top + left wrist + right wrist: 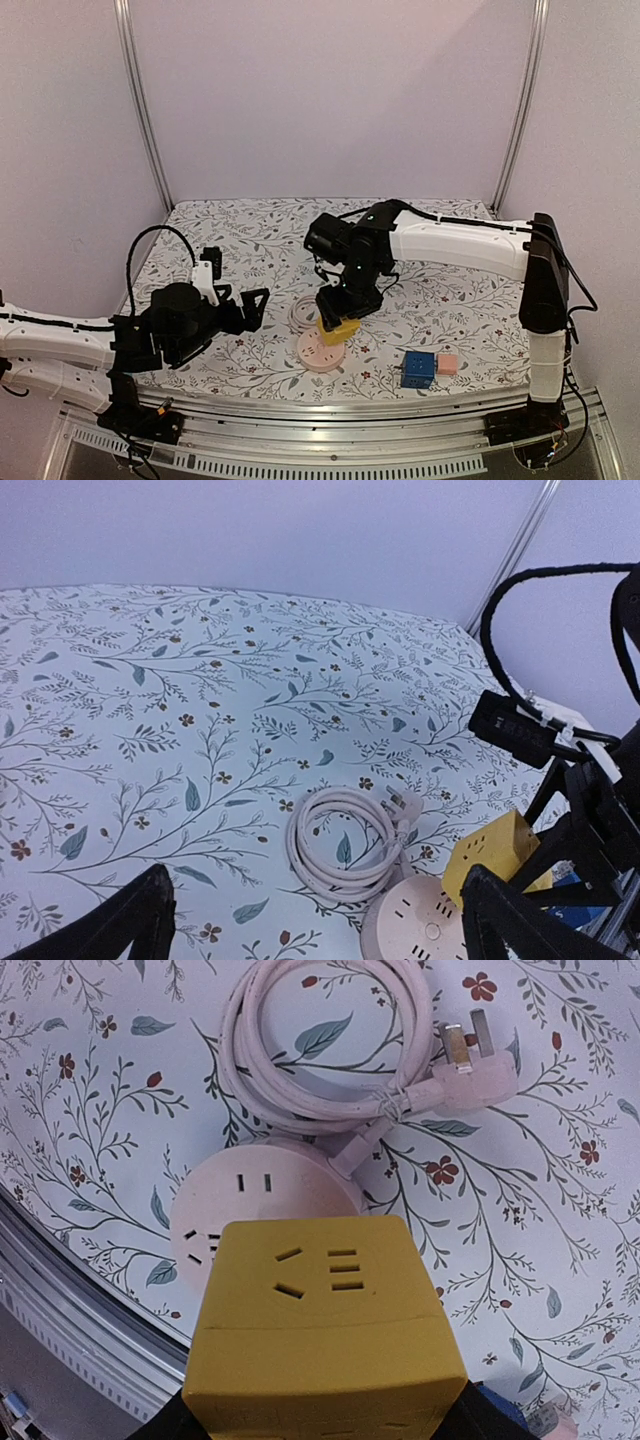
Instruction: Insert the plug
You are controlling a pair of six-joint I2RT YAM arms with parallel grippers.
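Observation:
My right gripper (345, 312) is shut on a yellow cube adapter (337, 330) and holds it just over the round pink socket base (321, 352). In the right wrist view the yellow cube (325, 1330) fills the foreground, partly covering the round base (255, 1195). The base's white cable is coiled (320, 1050), with its three-pin plug (470, 1075) lying loose on the cloth. My left gripper (255, 305) is open and empty, left of the coil. In its view (315, 905) the coil (342, 842), the plug (400, 803), the base (420, 925) and the cube (495, 855) lie ahead.
A blue cube (417, 368) and a small pink cube (447, 363) sit on the floral cloth right of the base. The table's metal front rail (350, 410) runs close in front of them. Grey walls and metal posts stand at the back.

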